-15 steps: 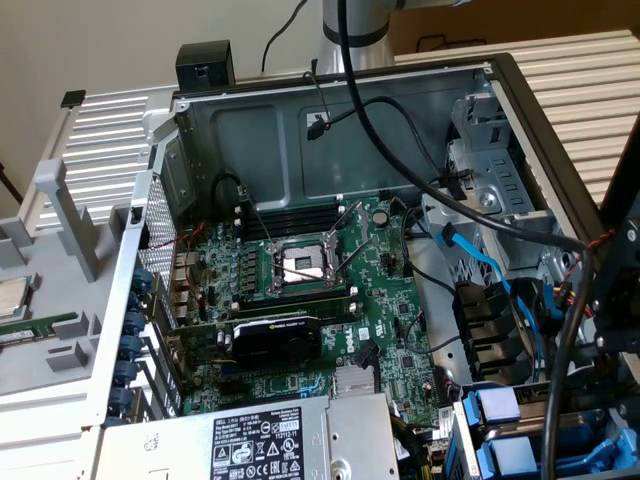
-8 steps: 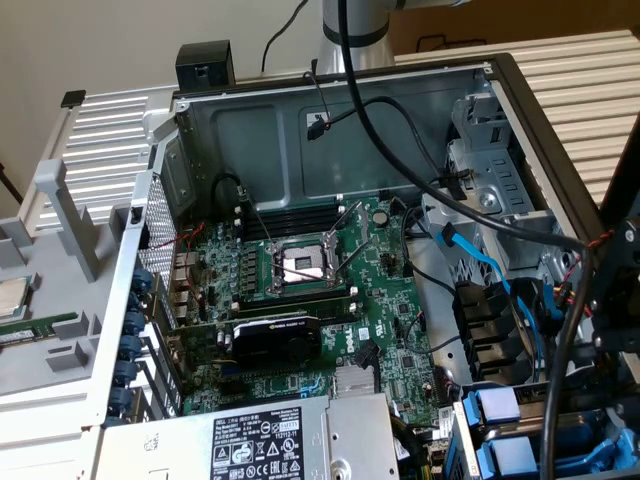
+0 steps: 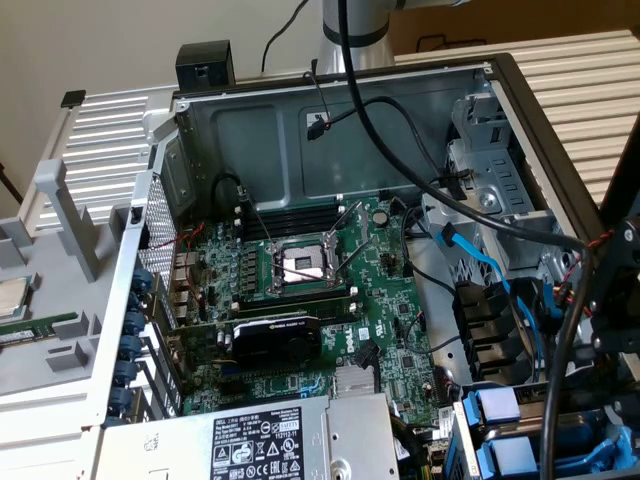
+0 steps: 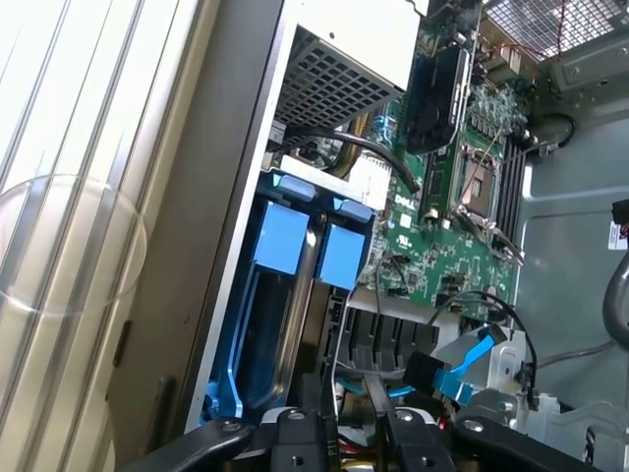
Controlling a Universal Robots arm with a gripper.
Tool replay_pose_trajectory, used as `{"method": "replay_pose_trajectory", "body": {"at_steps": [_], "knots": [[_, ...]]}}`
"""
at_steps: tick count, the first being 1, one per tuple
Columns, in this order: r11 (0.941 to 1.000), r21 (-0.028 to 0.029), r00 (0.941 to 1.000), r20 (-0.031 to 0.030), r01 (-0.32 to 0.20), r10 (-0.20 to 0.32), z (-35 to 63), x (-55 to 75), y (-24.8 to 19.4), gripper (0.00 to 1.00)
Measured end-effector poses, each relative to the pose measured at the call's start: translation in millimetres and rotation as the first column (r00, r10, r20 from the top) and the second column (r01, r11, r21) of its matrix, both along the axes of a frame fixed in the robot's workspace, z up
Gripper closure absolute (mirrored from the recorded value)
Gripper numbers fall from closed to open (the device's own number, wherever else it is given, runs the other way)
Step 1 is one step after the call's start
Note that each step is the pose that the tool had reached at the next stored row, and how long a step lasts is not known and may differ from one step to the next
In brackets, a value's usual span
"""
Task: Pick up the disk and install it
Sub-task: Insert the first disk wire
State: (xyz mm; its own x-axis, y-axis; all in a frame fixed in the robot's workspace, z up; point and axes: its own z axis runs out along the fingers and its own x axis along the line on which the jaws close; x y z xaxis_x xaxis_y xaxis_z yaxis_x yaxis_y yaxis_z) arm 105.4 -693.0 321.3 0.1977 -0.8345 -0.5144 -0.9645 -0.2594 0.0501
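Wrist view: gripper (image 4: 349, 408) narrowly parted, empty, near disk (image 4: 280, 329). Risk: blue cable (image 4: 464, 366) near disk snags jaws.

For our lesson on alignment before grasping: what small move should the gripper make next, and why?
Probably a small sideways shift toward the blue-framed silver hard drive standing in the bay by the dark case wall. The gripper hangs over the black plastic slots beside it, not over the drive, so centring first seems wise.

Bright glare washes the ribbed panel (image 4: 98, 79); the case wall (image 3: 300, 130) lies shaded, seemingly side-lit.
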Motion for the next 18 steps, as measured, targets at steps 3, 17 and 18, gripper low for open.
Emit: {"method": "replay_pose_trajectory", "body": {"at_steps": [3, 17, 18], "knots": [[1.0, 0.0, 1.0, -0.0026, 0.0, 0.0, 0.0, 0.0, 0.0, 0.83], [1.0, 0.0, 0.9998, -0.0202, 0.0, 0.0, 0.0, 0.0, 0.1, 0.83], [1.0, 0.0001, 0.9998, -0.0202, 0.0, 0.0, 0.0, 0.0, 0.1, 0.83]]}}
